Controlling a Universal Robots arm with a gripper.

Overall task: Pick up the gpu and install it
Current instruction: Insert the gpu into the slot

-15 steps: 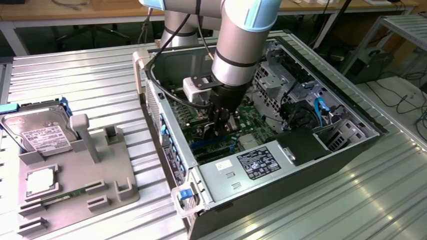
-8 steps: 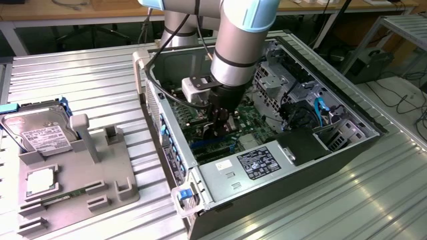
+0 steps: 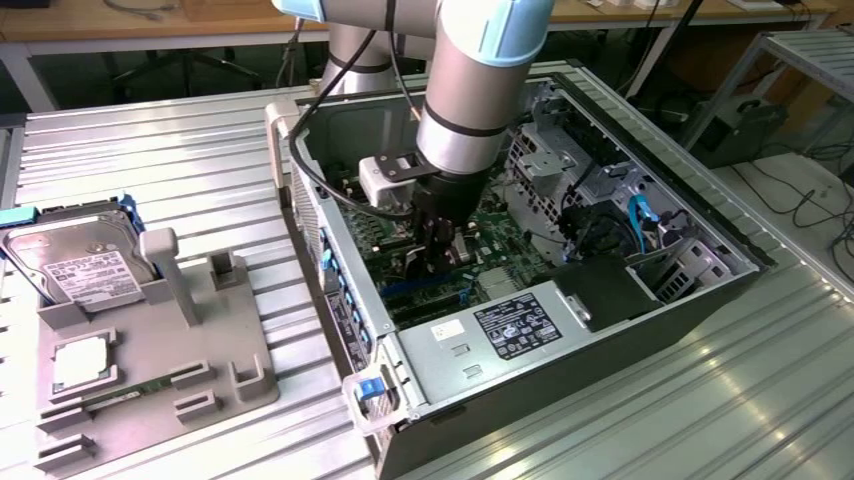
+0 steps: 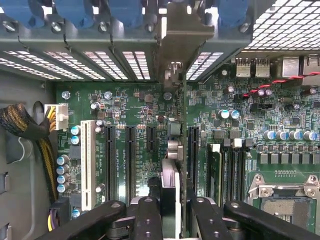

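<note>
Now pincer [image 4: 170,210] is inside the PC case [image 3: 694,300], closed on gpu [image 4: 172,150], card held edge-on over the motherboard [image 4: 125,105] w/ bracket at rear slots.

Ribbed metal table [image 3: 200,150]: open computer case [image 3: 694,300], grey fixture tray [image 3: 147,370].

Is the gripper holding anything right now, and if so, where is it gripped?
Yes: the gripper holds the gpu, seen edge-on, its jaws clamped on the card's upper edge above the motherboard.
</note>
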